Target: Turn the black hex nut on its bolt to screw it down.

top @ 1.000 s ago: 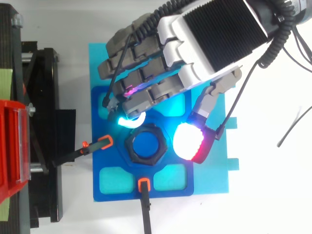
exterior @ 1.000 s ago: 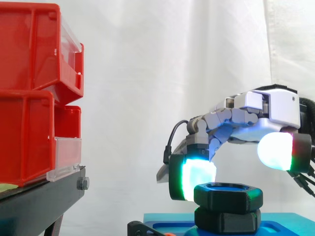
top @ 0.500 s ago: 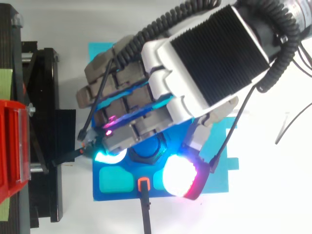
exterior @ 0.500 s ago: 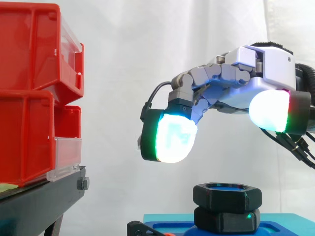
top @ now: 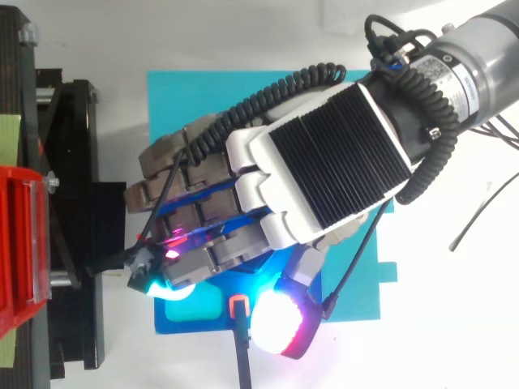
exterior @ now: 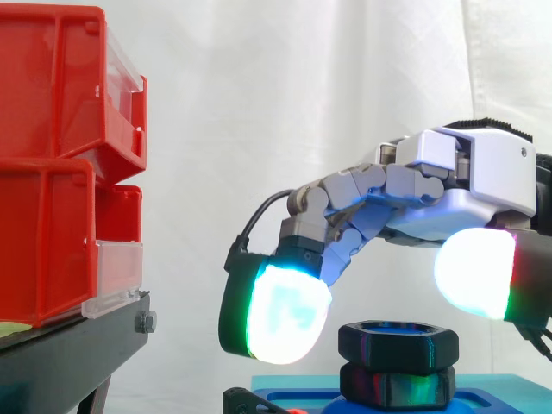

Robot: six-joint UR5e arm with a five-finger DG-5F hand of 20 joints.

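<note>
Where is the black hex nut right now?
In the side view the black hex nut sits low and right of centre on the blue fixture, just beneath the hand, between its two glowing pads.

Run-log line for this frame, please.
phase: pre-grasp | hand: open, above black hex nut, pads flanking it, no grip | nut: upright over blue base

This looks like a robotics lab test bench. A plain white curtain (exterior: 259,129) hangs as a backdrop, and stacked red bins (exterior: 52,172) sit on a black stand (exterior: 69,345) at the left. A blue fixture plate (top: 186,97) lies on a white counter (top: 454,324), with an orange-tipped clamp (top: 238,308) at its near edge. A robot hand (top: 324,170) with glowing pads hangs above the plate.
</note>
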